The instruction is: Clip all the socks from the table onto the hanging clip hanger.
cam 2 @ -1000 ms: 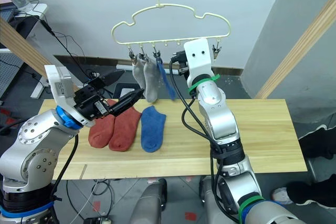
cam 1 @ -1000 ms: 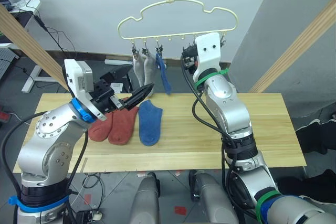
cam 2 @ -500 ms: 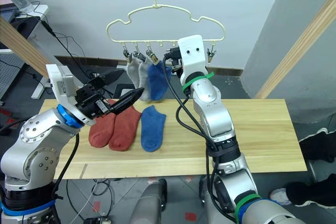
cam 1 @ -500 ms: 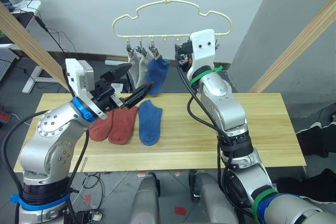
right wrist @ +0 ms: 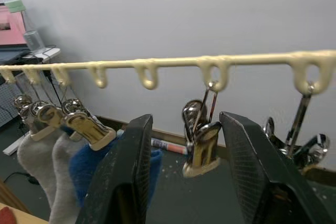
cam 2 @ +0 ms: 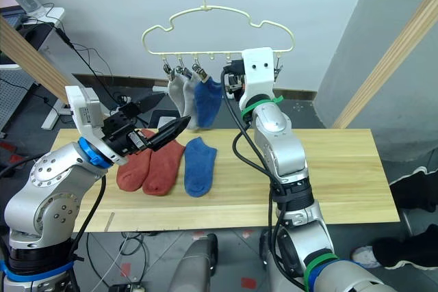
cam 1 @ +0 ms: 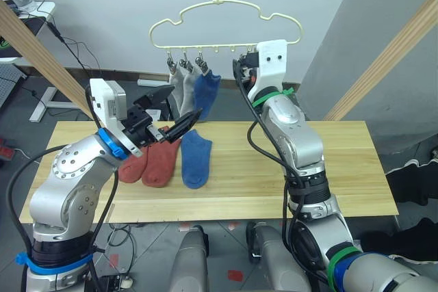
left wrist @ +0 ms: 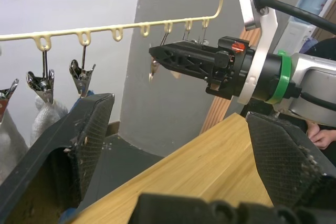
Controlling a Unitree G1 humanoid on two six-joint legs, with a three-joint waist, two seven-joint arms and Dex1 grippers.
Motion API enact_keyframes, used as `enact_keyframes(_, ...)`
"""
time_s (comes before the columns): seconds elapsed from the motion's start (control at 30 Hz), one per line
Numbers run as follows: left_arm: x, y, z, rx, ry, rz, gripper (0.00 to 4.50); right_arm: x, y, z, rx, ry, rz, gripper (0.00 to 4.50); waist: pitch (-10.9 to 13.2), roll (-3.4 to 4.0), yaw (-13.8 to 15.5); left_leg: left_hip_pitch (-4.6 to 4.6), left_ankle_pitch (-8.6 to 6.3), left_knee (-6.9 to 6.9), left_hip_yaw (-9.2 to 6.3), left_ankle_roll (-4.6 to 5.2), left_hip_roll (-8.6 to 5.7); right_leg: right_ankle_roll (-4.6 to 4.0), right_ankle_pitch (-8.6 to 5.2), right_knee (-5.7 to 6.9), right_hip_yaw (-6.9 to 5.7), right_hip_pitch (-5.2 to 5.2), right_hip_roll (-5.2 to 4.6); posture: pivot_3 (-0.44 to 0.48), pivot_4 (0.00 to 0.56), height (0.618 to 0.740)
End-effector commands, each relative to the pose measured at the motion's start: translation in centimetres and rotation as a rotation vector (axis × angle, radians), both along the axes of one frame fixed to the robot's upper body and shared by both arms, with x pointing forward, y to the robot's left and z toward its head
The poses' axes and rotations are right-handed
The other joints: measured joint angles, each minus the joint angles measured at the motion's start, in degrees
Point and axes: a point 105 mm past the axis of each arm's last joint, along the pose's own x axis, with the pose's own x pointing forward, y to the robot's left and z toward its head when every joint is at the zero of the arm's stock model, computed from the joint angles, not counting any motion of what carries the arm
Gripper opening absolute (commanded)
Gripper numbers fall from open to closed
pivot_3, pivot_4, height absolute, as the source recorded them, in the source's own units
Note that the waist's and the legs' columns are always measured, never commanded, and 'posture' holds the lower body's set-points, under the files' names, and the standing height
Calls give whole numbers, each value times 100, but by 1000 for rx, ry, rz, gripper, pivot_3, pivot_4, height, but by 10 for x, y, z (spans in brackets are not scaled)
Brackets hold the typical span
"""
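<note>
While the clip hanger [cam 1: 226,25] hangs above the far edge of the worktop [cam 1: 342,169], three socks are already clipped at its left end — two light grey socks [cam 1: 179,87] and one blue sock [cam 1: 207,90] side by side. Three more socks lie flat on the worktop: two rust-red socks [cam 1: 154,162] touching each other, and a second blue sock [cam 1: 195,158] just beside them on the right.

Right end effector [right wrist: 181,182]: raised to the hanger's clip row, fingers spread, an empty metal clip [right wrist: 202,145] hanging between them — not pinched. Further empty clips hang to the right of it.

Left end effector [cam 1: 174,114]: held in the air above the rust-red socks, in front of the hanging socks, fingers spread wide and holding nothing.

Left wrist view shows the right end effector pointing along the clip row from the hanger's right end.
</note>
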Motion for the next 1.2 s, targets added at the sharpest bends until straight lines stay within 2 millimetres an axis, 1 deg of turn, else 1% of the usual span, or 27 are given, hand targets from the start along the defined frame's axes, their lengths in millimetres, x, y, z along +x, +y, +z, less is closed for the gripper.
enact_keyframes(0.03,-7,-3,8,18,-49,-14,4500,-6,11,19,31,-48,28,2115,0,0,0,0,0,0,0,0,0,0,0,0,0,0,0,53,310,740)
enact_keyframes(0.27,-7,-3,7,21,-47,-16,4500,-5,10,17,15,-47,11,2115,0,0,0,0,0,-1,0,0,0,1,-1,-1,0,0,1,54,308,740)
enact_keyframes(0.4,-7,-4,7,21,-48,-17,4500,-4,14,22,24,-57,18,2115,0,0,0,0,0,0,0,0,1,1,-1,-1,-1,-1,1,53,306,740)
enact_keyframes(0.5,-6,-4,8,22,-52,-17,4500,-7,22,25,43,-55,66,2115,0,0,0,0,0,-1,-1,0,1,1,-1,-1,-1,-1,1,54,305,740)
enact_keyframes(0.63,-6,-4,8,22,-53,-14,4500,-12,36,22,46,-34,147,2115,0,0,-1,0,0,-2,0,0,0,1,-1,-2,0,-1,1,56,305,740)
enact_keyframes(0.97,-8,-3,6,19,-49,-7,4500,-10,31,21,47,-34,126,2115,0,1,0,0,0,-3,0,0,1,2,-1,-3,0,-1,1,62,312,740)
enact_keyframes(1.2,-7,-3,6,21,-51,-6,4500,-8,29,26,84,-28,121,2115,1,1,0,0,0,-3,0,0,1,2,-2,-4,0,-1,1,61,315,740)
